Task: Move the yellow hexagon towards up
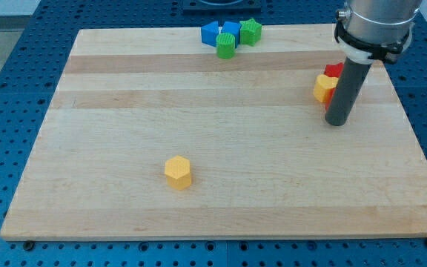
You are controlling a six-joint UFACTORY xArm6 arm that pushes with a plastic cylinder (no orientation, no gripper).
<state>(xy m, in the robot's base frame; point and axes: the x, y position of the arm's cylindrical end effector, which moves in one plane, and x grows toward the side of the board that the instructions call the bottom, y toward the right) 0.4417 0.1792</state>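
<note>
The yellow hexagon (177, 172) lies alone on the wooden board (124, 96), left of centre toward the view's bottom. My tip (335, 121) rests on the board at the view's right, far to the right of and above the hexagon. It stands just below a second yellow block (322, 88) and a red block (333, 71), which the rod partly hides.
At the view's top centre sits a cluster: two blue blocks (210, 33) (230, 30), a green cylinder-like block (226, 46) and a green block (250, 31). The board lies on a blue perforated table (6, 74).
</note>
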